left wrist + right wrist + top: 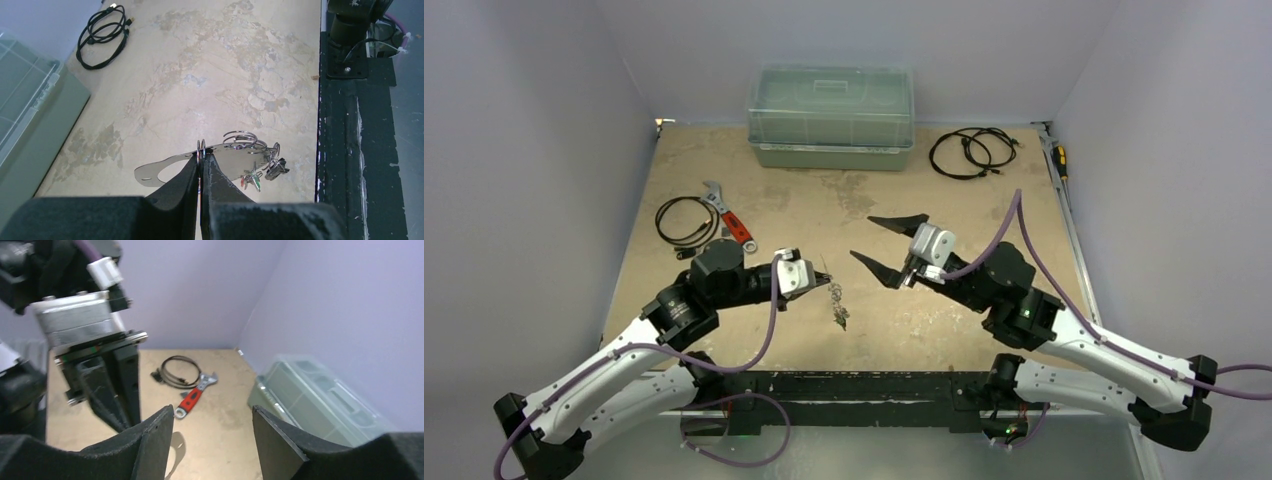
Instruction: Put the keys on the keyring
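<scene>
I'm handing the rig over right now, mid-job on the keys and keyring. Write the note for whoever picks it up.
Left gripper: jaws shut on the keyring, which shows edge-on between them.
Right gripper: jaws open and empty, facing the left one across a gap.
The keys: bunched together, green and red tags showing, right beside the keyring.
Done: keyring gripped, keys gathered at it. Whether every key is threaded on cannot be told from these views.
Left: check the bunch and thread on any key that is off.

White arms [614, 365] carry black joints [714, 270], purple cables [769, 330], seemingly textured black fingers [175, 190].
</scene>
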Tool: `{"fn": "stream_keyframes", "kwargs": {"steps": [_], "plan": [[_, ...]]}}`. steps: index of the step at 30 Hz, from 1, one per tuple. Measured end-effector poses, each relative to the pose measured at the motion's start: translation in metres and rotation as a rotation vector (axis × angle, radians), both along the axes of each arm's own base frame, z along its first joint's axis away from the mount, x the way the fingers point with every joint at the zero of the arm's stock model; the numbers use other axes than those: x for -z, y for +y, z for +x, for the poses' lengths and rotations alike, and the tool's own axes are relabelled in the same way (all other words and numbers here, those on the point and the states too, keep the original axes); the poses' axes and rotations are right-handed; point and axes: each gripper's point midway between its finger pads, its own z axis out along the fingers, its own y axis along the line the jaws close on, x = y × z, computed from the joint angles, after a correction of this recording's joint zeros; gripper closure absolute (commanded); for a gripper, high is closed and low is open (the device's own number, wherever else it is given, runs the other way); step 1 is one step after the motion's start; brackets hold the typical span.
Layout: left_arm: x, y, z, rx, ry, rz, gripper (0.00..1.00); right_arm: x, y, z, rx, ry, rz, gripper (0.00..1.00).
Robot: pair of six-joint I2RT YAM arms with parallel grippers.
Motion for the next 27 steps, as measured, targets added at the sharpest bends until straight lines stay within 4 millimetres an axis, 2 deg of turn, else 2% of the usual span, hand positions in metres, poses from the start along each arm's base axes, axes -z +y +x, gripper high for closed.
{"fn": "stream_keyframes", "kwargs": {"steps": [5, 10, 15, 21, 27], "plan": [[-0.006, -0.001, -0.002, 0.01, -0.013, -0.032, 1.0, -0.012, -0.017, 0.019, 0.138, -0.008, 0.103, 0.33], [-0.006, -0.002, -0.011, 0.054, -0.015, -0.042, 1.0, -0.008, -0.022, 0.04, 0.259, 0.02, 0.136, 0.31], [-0.006, -0.004, -0.019, 0.097, -0.006, -0.049, 1.0, 0.015, -0.012, 0.064, 0.346, 0.087, 0.091, 0.3], [-0.003, -0.005, -0.021, 0.098, 0.036, -0.05, 1.0, 0.04, 0.002, 0.11, 0.428, 0.224, 0.022, 0.27], [0.006, -0.008, -0.024, 0.09, 0.157, -0.024, 1.0, 0.048, 0.025, 0.14, 0.374, 0.352, -0.024, 0.24]]}}
